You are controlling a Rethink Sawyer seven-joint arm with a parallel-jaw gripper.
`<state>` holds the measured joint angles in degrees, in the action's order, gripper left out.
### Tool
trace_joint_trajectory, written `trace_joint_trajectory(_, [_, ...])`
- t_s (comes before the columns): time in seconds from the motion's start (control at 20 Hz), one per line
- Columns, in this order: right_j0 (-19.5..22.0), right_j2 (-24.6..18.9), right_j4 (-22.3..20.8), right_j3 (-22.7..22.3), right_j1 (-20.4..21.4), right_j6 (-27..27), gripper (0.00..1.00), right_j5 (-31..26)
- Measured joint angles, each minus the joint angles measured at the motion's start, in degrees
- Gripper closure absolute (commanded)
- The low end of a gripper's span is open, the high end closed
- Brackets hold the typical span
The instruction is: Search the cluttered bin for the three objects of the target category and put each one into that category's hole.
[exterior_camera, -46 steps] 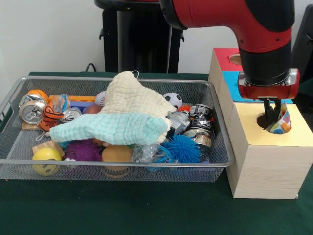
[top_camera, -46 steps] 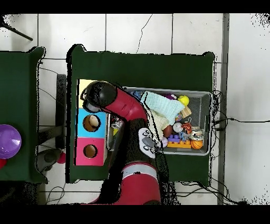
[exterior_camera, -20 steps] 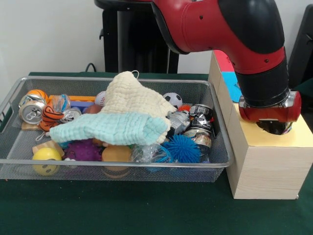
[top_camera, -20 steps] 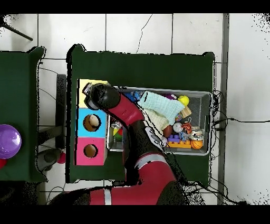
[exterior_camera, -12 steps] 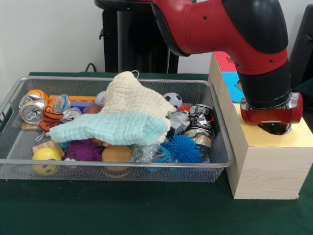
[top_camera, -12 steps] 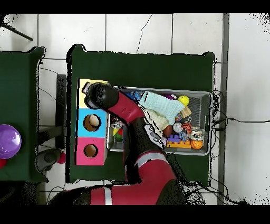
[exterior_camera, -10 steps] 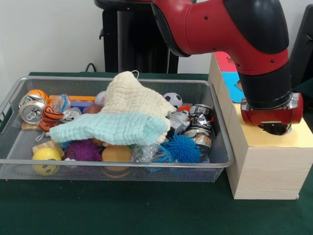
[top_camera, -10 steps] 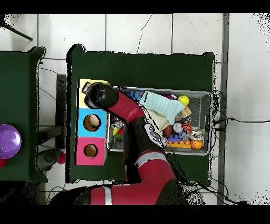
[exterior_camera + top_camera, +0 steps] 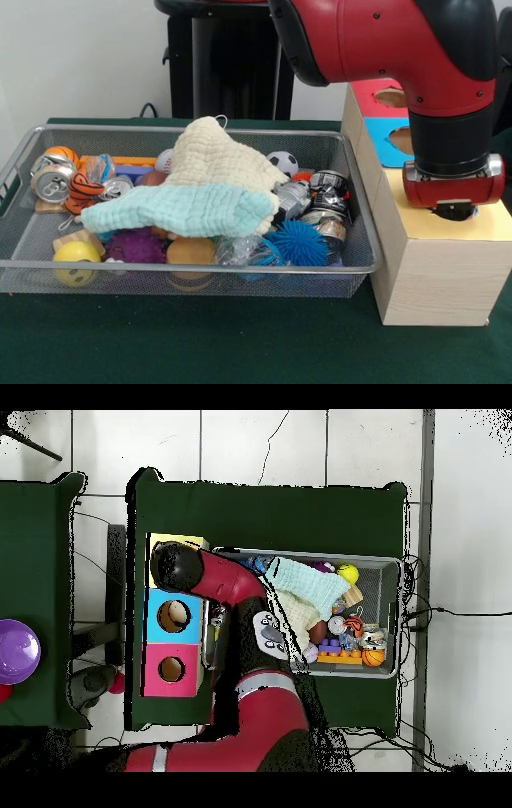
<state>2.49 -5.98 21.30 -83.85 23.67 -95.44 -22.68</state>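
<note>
1. The colourful pouch that stood in the mouth of the yellow hole 2.3 s ago is now mostly hidden by the gripper, with a small corner still showing in the front view; I judge that it is still in the mouth of the hole, so this item of the category is probably not yet delivered.
2. The tool (image 9: 454,212) sits low over the yellow section (image 9: 488,226) of the box, its tip hiding the hole; its fingers are covered by the wrist, so I cannot tell whether it is released or clenched, and nothing hangs from it.
3. Against the picture of 1.0 s ago, the arm (image 9: 400,48) has moved toward the right of the front view and stands more upright; the blue hole (image 9: 402,140) and the red hole (image 9: 390,98) are now uncovered behind it.
4. The wire bin (image 9: 32,260) looks unchanged; the cream and mint cloth (image 9: 200,188) still covers the middle of the clutter, with the blue spiky ball (image 9: 298,242) and the cans (image 9: 326,196) beside it.
5. In my judgement the search for the remaining items will later go on in the bin, likely under the cloth.
</note>
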Motion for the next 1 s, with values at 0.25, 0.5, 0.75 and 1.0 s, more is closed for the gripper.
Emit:
trace_joint_trajectory(0.25, [-1.4,1.7,-0.7,0.3,0.1,0.0,1.00,-0.1])
trace_joint_trajectory(0.5, [-2.0,3.6,-0.7,0.1,1.7,0.0,1.00,-1.8])
trace_joint_trajectory(0.75, [-2.1,5.0,-0.8,0.1,3.7,0.0,1.00,-4.0])
trace_joint_trajectory(1.0, [-2.8,6.9,-0.8,0.1,6.1,0.0,1.00,-7.9])
